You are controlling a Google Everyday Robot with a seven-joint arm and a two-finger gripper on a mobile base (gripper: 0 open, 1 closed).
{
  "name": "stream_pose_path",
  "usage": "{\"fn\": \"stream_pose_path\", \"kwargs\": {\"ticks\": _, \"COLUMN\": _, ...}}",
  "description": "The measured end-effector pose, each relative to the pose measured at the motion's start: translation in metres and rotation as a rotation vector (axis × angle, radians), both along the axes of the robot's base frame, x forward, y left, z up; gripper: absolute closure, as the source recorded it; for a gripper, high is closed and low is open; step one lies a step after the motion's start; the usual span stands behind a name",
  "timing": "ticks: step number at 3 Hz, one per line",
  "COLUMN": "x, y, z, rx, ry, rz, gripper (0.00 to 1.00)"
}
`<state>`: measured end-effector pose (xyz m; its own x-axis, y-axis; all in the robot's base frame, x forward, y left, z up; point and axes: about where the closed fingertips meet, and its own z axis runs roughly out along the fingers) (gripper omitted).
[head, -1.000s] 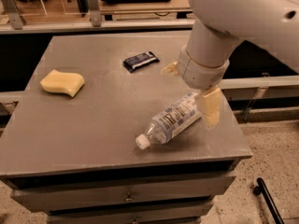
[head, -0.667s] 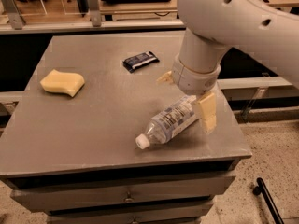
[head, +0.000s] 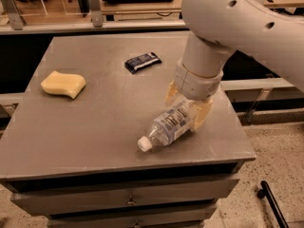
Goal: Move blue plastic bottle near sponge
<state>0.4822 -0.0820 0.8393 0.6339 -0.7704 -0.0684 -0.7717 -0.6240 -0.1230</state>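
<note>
The blue plastic bottle lies on its side on the grey table, right of the middle, with its white cap toward the front left. My gripper has come down over the bottle's base end. Its tan fingers straddle the bottle and are still closing on it. The bottle still rests on the table. The pale yellow sponge lies at the table's left side, far from the bottle.
A small dark snack-bar wrapper lies at the back middle of the table. The table's right and front edges are close to the bottle. Drawers sit below the tabletop. A black bar lies on the floor at the right.
My gripper has come down and slightly left onto the bottle's base end, and its fingers have drawn closer together around it. The bottle and sponge have not moved.
</note>
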Motion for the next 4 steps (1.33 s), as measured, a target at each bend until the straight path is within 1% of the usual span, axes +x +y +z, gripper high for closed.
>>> {"fn": "stream_pose_path", "kwargs": {"ticks": 1, "x": 0.002, "y": 0.000, "z": 0.018, "rx": 0.030, "ry": -0.030, "rz": -0.024, "gripper": 0.72}}
{"fn": "stream_pose_path", "kwargs": {"ticks": 2, "x": 0.012, "y": 0.001, "z": 0.048, "rx": 0.034, "ry": -0.093, "rz": -0.073, "gripper": 0.96}}
{"fn": "stream_pose_path", "kwargs": {"ticks": 3, "x": 0.025, "y": 0.021, "z": 0.088, "rx": 0.112, "ry": -0.140, "rz": -0.081, "gripper": 1.00}}
{"fn": "stream_pose_path", "kwargs": {"ticks": 4, "x": 0.033, "y": 0.077, "z": 0.124, "rx": 0.223, "ry": -0.170, "rz": -0.029, "gripper": 1.00}}
